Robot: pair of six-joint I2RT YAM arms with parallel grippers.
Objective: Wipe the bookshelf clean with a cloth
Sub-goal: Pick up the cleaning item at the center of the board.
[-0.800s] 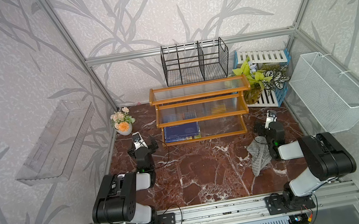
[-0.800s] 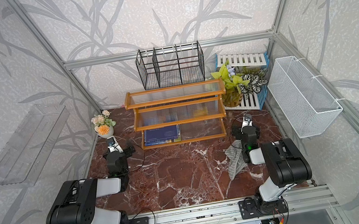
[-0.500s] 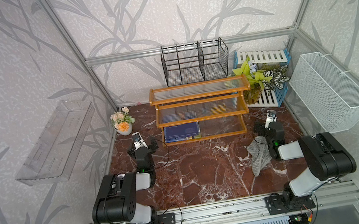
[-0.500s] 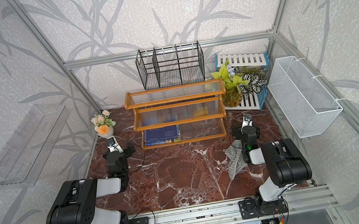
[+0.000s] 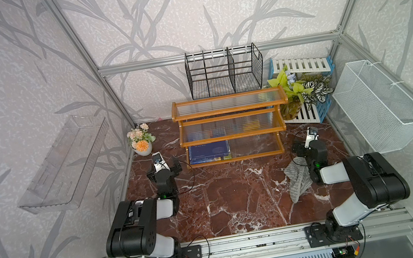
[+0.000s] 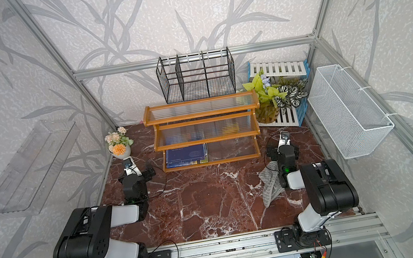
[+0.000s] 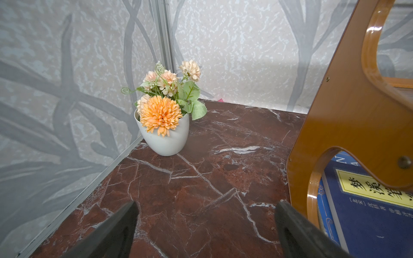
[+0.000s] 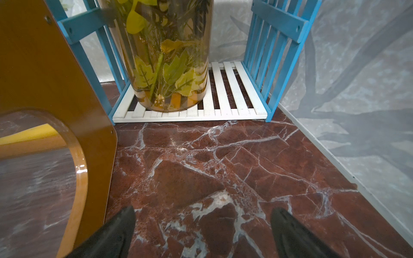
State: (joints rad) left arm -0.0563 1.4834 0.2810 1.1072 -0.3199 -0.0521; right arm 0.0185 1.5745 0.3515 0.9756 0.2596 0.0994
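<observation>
left end effector (image 7: 206, 208) spread, empty | flower pot (image 7: 166, 136) upright ahead | bookshelf (image 7: 348, 125) end panel near | blue book (image 7: 368, 214) inside

The light was bright and even with only soft shadows, all views were sharp, and small white glare sat on the glossy bookshelf (image 7: 348, 125) edge in the left wrist view.

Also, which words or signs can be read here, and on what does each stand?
"梦溪笔", cut at the edge: yellow label on the dark blue book on the lowest tier of the orange-brown wooden bookshelf.
Smaller print on that cover: too blurred to read.
Elsewhere: large white "N" and "A", cut off, on the lighter blue book behind the dark blue one.
</observation>
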